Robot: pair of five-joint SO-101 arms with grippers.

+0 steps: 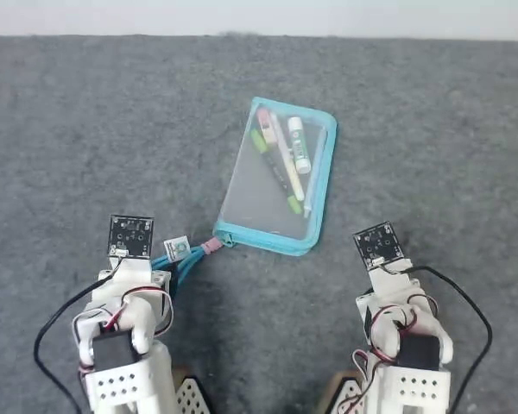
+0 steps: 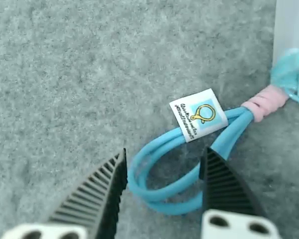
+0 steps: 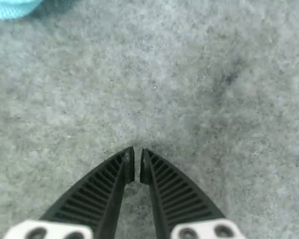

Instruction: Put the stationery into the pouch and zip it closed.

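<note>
A clear pouch (image 1: 268, 194) with a light-blue zip border lies mid-table, holding several pens, a highlighter and a glue stick (image 1: 299, 144). A blue cord loop (image 2: 174, 164) with a white tag (image 2: 197, 114) and a pink band (image 2: 261, 103) trails from its near corner. My left gripper (image 2: 163, 162) is open over the cord loop, one finger on each side of it. My right gripper (image 3: 136, 163) is shut on nothing, just above bare carpet near the pouch corner (image 3: 12, 7). In the high view the left arm (image 1: 129, 285) sits near-left and the right arm (image 1: 393, 293) near-right.
Grey carpet (image 1: 86, 129) covers the whole table, up to a pale wall strip at the far edge. Open carpet lies to either side of the pouch and between the two arms.
</note>
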